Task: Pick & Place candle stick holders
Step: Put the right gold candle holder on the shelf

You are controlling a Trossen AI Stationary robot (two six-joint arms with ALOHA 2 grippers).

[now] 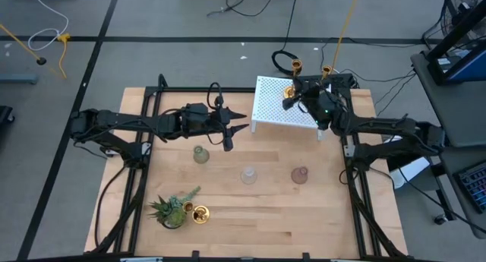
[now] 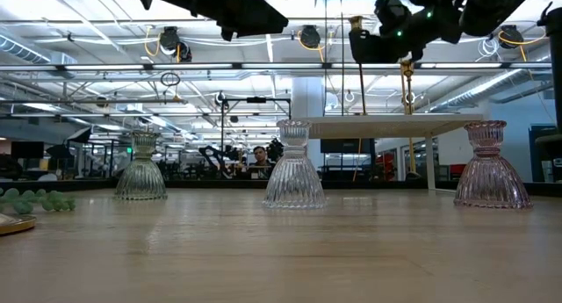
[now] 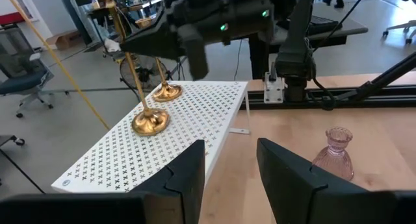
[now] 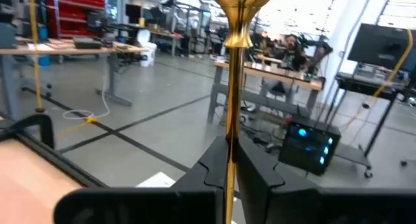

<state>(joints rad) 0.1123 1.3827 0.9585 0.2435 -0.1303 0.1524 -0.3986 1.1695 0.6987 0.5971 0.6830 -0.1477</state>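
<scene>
Two brass holders (image 3: 151, 122) stood on the white shelf (image 1: 282, 104) at one o'clock, where your right gripper (image 1: 291, 95) pinched one stem to set it upright, while your left gripper (image 1: 230, 129) waited half-spread mid-table.

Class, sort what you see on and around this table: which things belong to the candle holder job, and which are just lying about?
Job:
green glass holder
clear glass holder
pink glass holder
two brass holders on the white shelf, one held by the right gripper
brass holder by the plant
white shelf

Lying about:
plant
</scene>
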